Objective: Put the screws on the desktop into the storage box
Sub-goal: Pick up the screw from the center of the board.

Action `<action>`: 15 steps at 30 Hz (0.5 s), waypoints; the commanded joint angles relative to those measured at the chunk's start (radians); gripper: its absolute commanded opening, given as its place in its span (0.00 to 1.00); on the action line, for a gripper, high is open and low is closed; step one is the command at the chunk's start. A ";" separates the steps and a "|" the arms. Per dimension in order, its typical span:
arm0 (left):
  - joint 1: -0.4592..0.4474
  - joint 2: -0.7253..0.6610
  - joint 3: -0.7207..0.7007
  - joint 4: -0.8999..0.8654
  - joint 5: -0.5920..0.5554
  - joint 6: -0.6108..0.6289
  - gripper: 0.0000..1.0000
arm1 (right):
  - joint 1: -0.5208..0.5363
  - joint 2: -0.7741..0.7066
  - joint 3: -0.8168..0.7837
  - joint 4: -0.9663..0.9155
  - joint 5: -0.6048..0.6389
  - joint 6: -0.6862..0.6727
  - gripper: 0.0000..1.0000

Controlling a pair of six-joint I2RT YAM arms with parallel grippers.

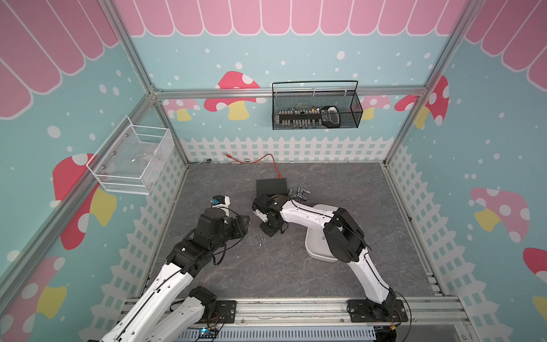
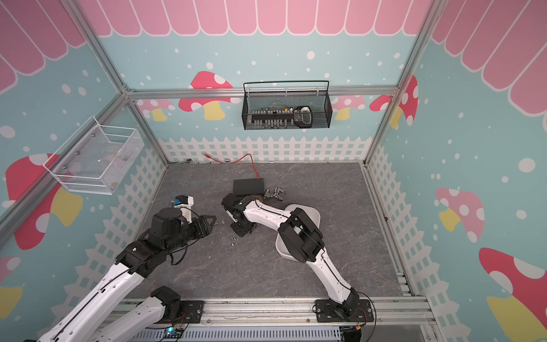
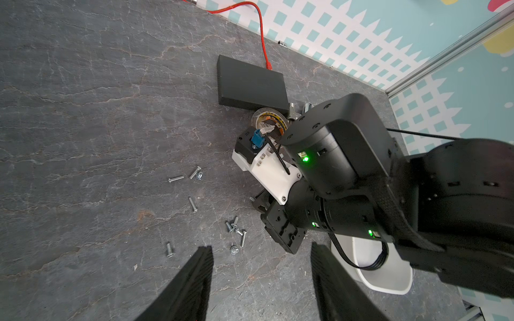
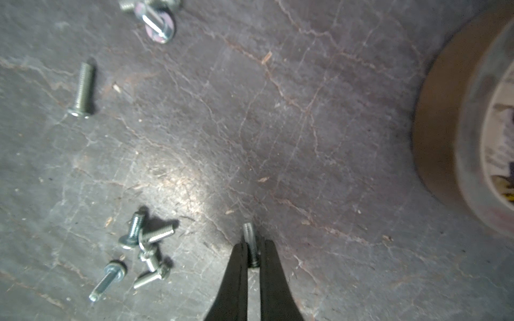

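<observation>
- You have the desktop (image 1: 296, 272) filling the lower middle of both top views.
- The storage box (image 1: 314, 250) sits right of centre, partly under the right arm (image 1: 307, 211).
- Your left gripper (image 3: 261, 247) hangs partly open, holding nothing.
- The other screws (image 1: 260, 238) lie scattered at frame centre, pointing every way.
- Your right gripper (image 4: 253, 246) is pinched onto one screw (image 4: 249, 230), whose long axis runs along the fingers with the threaded end poking past the tips.

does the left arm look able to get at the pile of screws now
Probably yes: the left gripper is open with bare desktop between it and the pile of screws, though the right gripper, shut on one screw, sits close beside.
</observation>
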 commanded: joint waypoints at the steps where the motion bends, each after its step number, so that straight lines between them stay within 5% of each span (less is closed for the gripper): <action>1: 0.006 -0.004 -0.010 0.002 -0.015 -0.001 0.61 | 0.003 -0.079 0.002 -0.015 0.009 0.015 0.00; 8: 0.005 0.000 -0.010 0.001 -0.018 -0.003 0.61 | 0.000 -0.240 -0.114 0.012 0.051 0.023 0.00; 15: 0.006 0.075 -0.004 -0.010 -0.031 -0.016 0.61 | -0.088 -0.581 -0.448 0.099 0.114 0.075 0.00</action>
